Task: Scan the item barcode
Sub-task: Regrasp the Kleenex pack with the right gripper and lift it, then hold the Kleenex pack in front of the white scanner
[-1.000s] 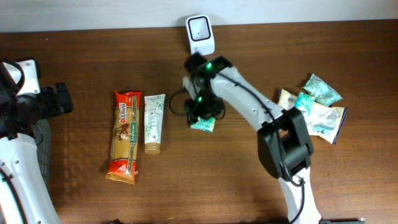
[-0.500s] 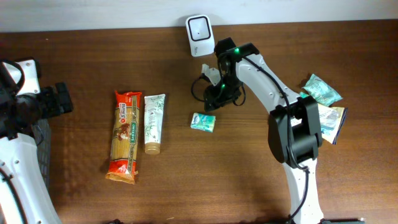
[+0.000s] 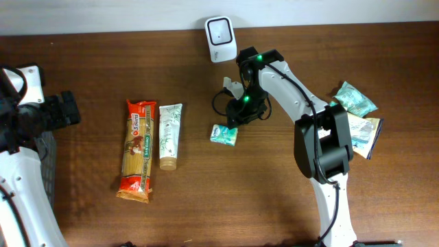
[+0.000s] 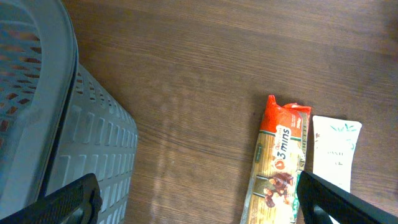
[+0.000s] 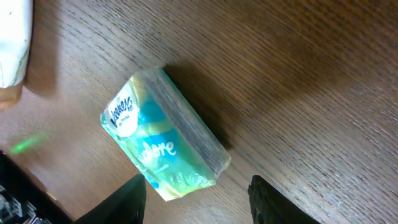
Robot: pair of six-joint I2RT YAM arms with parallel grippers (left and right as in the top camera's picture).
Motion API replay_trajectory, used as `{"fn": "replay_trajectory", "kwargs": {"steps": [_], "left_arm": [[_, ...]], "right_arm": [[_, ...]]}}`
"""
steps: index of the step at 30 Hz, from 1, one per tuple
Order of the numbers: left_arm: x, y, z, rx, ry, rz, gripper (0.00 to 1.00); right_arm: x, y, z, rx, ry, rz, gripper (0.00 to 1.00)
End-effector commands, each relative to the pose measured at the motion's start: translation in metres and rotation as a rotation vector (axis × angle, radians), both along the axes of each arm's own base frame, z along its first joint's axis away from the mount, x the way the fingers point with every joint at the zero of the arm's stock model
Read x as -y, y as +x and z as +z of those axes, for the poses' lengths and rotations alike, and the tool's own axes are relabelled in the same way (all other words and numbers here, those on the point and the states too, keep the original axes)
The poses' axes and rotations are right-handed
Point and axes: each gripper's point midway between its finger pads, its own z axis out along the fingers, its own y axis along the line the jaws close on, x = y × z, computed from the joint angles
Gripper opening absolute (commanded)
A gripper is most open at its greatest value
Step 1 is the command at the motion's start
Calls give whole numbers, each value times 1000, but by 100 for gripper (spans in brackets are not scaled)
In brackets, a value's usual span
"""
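Tissue pack (image 3: 224,134) lies flat on the table (image 3: 274,199), near the middle, just beside the right gripper (image 5: 200,198) on its side away from the scanner (image 3: 221,30). That gripper's fingers are spread with nothing between them. In the right wrist view the pack sits just ahead of the fingertips with its long axis running diagonally to them, so a pinch across its short side probably calls for a wrist turn. The left gripper (image 4: 199,200), spread wide and empty, hangs well apart by the basket (image 4: 37,93); the right arm is clearly nearer.
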Motion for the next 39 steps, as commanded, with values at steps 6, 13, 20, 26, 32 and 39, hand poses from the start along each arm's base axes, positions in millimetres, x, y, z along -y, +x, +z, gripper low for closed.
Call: {"fn": "replay_trajectory", "kwargs": {"steps": [6,13,20,26,32,39], "left_arm": [[1,0,2,3,13,-15,99],[1,0,2,3,13,-15,99],[1,0,2,3,13,-15,99],[1,0,2,3,13,-15,99],[1,0,2,3,13,-15,99],[1,0,2,3,13,-15,99]], "right_arm": [[-8,-16,-40,-35,41,11,44],[-14,-17,-25,-72,107,-19,4],[-11,11,111,-138,460,-193,4],[16,42,196,-168,872,-320,4],[35,53,227,-177,1047,-370,4],[33,56,196,-64,826,-320,4]]}}
